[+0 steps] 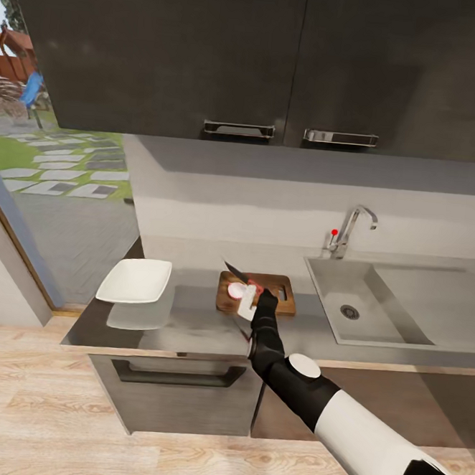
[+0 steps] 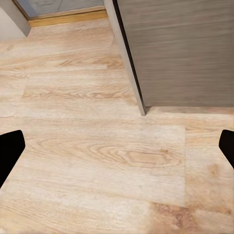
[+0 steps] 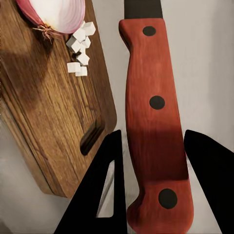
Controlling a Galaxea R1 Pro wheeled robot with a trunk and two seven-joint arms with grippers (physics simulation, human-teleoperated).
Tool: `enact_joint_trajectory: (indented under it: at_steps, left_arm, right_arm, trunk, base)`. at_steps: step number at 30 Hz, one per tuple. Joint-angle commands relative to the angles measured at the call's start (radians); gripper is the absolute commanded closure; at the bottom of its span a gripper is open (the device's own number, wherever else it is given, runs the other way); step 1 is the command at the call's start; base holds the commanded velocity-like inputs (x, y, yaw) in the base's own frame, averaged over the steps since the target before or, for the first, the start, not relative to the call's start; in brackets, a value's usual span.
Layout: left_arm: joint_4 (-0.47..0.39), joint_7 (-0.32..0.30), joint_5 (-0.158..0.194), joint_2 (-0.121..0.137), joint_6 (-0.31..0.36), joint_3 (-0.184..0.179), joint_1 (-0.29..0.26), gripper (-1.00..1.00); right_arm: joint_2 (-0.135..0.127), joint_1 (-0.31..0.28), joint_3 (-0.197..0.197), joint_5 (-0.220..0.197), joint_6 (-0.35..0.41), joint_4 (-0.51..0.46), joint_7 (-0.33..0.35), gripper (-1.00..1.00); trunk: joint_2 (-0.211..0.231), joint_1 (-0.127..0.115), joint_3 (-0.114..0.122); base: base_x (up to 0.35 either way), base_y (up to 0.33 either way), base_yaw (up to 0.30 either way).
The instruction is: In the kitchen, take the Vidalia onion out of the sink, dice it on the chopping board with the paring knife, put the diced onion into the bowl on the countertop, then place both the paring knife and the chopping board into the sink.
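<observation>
**Now the paring knife is clamped over the board**

Right now the paring knife (image 3: 155, 122) is held in the right gripper (image 3: 155, 170), its red handle pinched between the two black fingers (image 3: 109, 185), the dark blade pointing away beyond the fingertips. Just beside the near finger the chopping board (image 3: 53, 117) is seen lying on the grey countertop (image 1: 186, 327). At the board's far end, ahead of the fingertips, the Vidalia onion (image 3: 56, 12) is seen with its cut face showing, and a small cluster of diced onion (image 3: 79, 48) is gathered against it. From the head view, the bowl (image 1: 135, 280) is found well off to the left of the fingers, and the sink (image 1: 375, 307) to their right. The left gripper (image 2: 117, 146) is pointed at the wood floor, its fingertips spread wide apart with nothing between them.
</observation>
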Motion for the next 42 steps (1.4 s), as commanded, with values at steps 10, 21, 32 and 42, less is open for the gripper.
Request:
enact_joint_trajectory:
  at_steps: [10,21,32,42]
  left_arm:
    - [0.004,-0.001,0.010,0.000,-0.004,-0.009,-0.002,-1.00]
    - [0.004,-0.003,0.010,-0.001,0.038,-0.008,-0.002,-1.00]
    - [0.004,-0.003,0.010,-0.002,0.038,-0.008,-0.002,-1.00]
    - [0.004,-0.003,0.010,-0.003,0.038,-0.008,-0.002,-1.00]
  right_arm:
    - [0.001,-0.002,0.004,-0.007,0.001,0.043,-0.004,1.00]
    - [0.003,-0.002,0.007,-0.007,-0.002,0.113,-0.004,1.00]
    - [0.002,-0.002,0.004,-0.002,-0.006,0.112,-0.014,1.00]
    - [-0.003,-0.002,-0.412,-0.003,-0.022,-0.147,-0.039,1.00]
  trunk:
    - [-0.002,0.001,-0.002]
    - [-0.002,0.001,-0.002]
    - [-0.002,0.001,-0.002]
    - [-0.002,0.001,-0.002]
  base:
    - [0.000,0.000,0.000]
    - [0.000,0.000,0.000]
    - [0.000,0.000,0.000]
    - [0.000,0.000,0.000]
